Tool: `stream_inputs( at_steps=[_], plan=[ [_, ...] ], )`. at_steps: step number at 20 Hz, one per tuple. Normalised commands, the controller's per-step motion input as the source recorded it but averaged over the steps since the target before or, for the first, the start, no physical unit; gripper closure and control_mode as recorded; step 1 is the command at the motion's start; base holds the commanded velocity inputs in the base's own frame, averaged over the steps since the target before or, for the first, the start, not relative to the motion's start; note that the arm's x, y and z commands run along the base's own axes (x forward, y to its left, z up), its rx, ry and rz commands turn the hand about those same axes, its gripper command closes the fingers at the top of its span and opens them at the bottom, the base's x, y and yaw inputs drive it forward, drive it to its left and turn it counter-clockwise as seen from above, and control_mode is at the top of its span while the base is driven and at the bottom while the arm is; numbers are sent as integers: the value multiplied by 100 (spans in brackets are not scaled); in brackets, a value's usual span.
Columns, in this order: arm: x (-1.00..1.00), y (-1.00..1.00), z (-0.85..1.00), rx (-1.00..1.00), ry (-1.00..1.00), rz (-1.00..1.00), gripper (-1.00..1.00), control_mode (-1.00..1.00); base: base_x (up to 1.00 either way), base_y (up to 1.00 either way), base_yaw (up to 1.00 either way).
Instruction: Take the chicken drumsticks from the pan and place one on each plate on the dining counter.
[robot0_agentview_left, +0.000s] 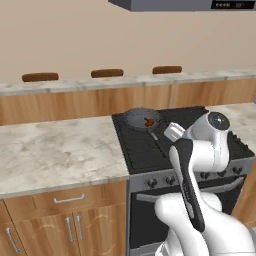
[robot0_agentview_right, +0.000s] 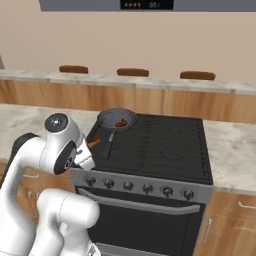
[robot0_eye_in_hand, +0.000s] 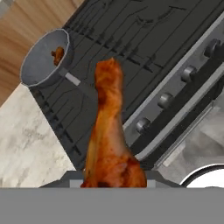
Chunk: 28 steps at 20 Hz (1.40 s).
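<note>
While the pan (robot0_agentview_right: 116, 119) sits on the back left burner of the black stove (robot0_agentview_right: 160, 145), the end effector (robot0_agentview_right: 92, 143) hangs in front of it, over the stove's front left corner, clenched on one chicken drumstick (robot0_eye_in_hand: 110, 135). From the hand view this drumstick rises thick end down between the fingers, its narrow bone end pointing up toward the stove grates, and the fingers themselves show on both sides of the meat. From the right base view only a small orange-brown tip of it pokes out beside the white wrist. The second drumstick (robot0_agentview_left: 148, 121) lies inside the pan, near its centre in the left base view and near the right wall in the hand view. The pan's dark handle (robot0_agentview_right: 108, 141) points from the pan toward the stove's front edge, ending near the end effector. Behind the stove runs the dining surface (robot0_agentview_left: 100, 84) with its pale stone top and wood-panel side, three brown stool tops (robot0_agentview_right: 133, 72) showing beyond it. A row of silver knobs (robot0_agentview_right: 147, 188) lines the stove front below the pan's side.
</note>
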Motion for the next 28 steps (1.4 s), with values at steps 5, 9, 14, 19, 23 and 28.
stream_inputs(
  at_steps=[5, 9, 14, 19, 23, 28],
  plan=[
    [0, 0, 0, 0, 0, 0, 100, 100, -73, -83, -4],
    [0, 0, 0, 0, 0, 0, 100, 100, -17, -100, -1],
    [0, 0, 0, 0, 0, 0, 100, 100, -4, -100, 0],
    [0, 0, 0, 0, 0, 0, 100, 100, 0, -100, 5],
    [0, 0, 0, 0, 0, 0, 100, 100, 1, -100, 11],
    [0, 0, 0, 0, 0, 0, 100, 100, 16, -100, 15]
  ],
)
